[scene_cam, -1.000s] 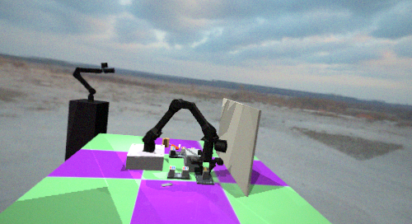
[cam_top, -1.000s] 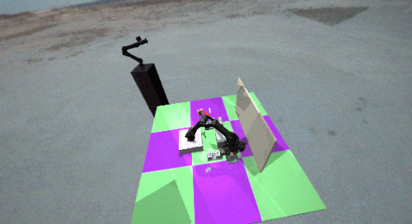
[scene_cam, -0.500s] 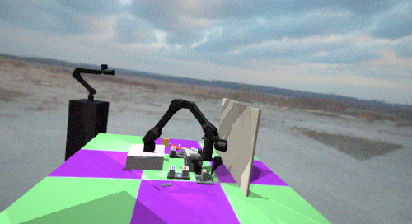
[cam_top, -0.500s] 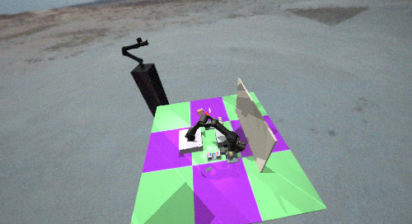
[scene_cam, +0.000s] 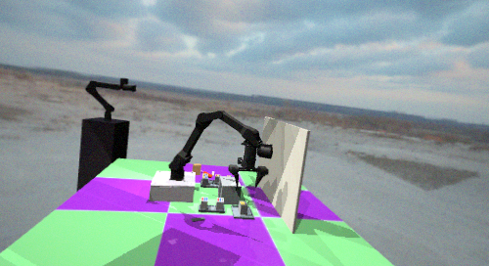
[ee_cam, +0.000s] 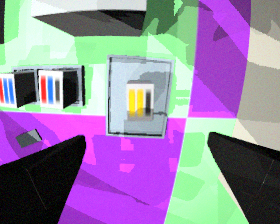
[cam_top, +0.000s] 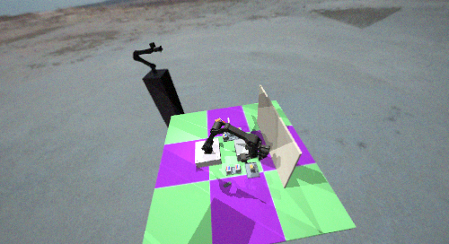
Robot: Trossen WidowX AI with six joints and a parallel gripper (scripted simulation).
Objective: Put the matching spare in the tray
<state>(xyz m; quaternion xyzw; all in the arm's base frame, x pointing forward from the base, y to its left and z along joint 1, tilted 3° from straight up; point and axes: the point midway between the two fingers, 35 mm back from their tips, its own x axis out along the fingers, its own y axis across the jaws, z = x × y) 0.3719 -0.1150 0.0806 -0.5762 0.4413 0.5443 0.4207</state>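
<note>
Hanging above the tray (cam_top: 255,175) (scene_cam: 237,216) (ee_cam: 119,128), pincer (scene_cam: 248,178) (ee_cam: 148,140) open wide, nothing gripped. Yellow-black spare (cam_top: 252,168) (scene_cam: 243,207) (ee_cam: 140,101) sits inside the rim, code up, presumably released there as the match. Unit's back code not visible, so can't confirm.

Open outdoor ground, bare and grey (cam_top: 382,90) (scene_cam: 39,152); cloudy sky (scene_cam: 293,49); checkered tabletop workstation (cam_top: 180,215) (scene_cam: 98,235) set up there.

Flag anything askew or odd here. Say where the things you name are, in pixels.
One oddity: a small dark flat piece (scene_cam: 198,219) (ee_cam: 29,138) lies loose on the purple patch, outside the tray (cam_top: 252,175) (scene_cam: 243,216) (ee_cam: 118,75), turned at an angle. What it is, I cannot tell.
</note>
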